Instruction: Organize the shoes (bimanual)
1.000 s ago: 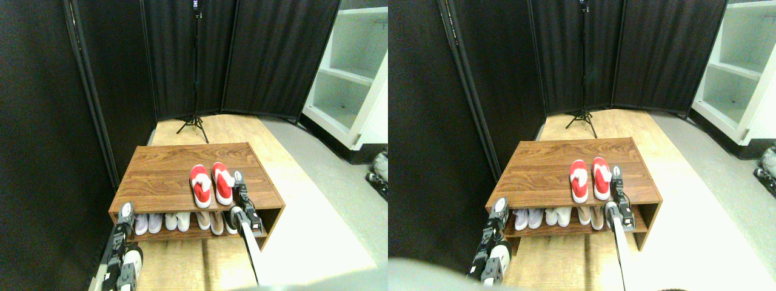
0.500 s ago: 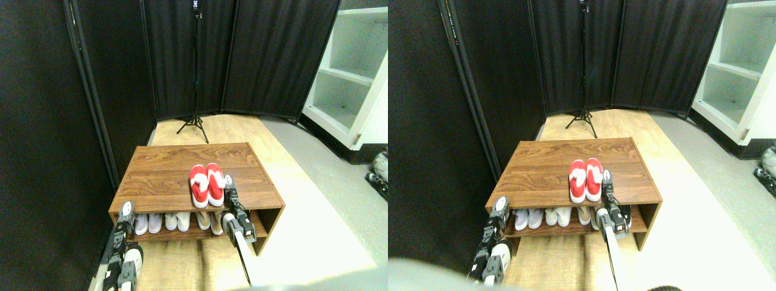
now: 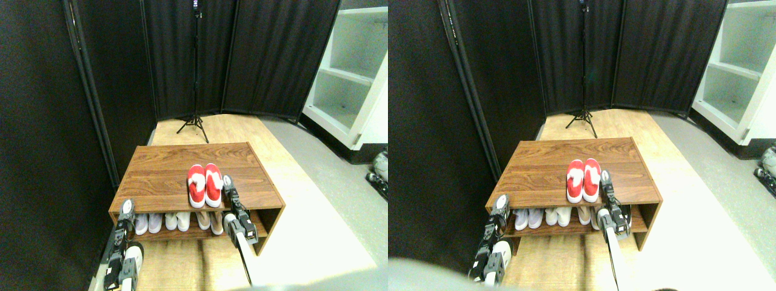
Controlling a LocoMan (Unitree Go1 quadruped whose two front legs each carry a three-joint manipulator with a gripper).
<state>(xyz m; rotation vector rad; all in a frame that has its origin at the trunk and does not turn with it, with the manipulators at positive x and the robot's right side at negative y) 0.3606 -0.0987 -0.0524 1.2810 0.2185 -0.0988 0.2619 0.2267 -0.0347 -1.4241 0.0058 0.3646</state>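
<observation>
Presently the red shoes (image 3: 204,184) lie together, sides touching, on top of the wooden rack (image 3: 157,176), right of centre, long axes running front to back. The right gripper (image 3: 228,185) sits just beside the right shoe's outer flank; its jaw state cannot be told. The left gripper (image 3: 126,209) waits at the rack's front-left corner, well apart, jaws likewise unclear. Pale pairs (image 3: 176,220) and a black pair at the right fill the lower shelf. Nothing blocks the top.

Red shoes (image 3: 204,185), white-lined, lie side by side, apparently touching, toes pointing away.
</observation>
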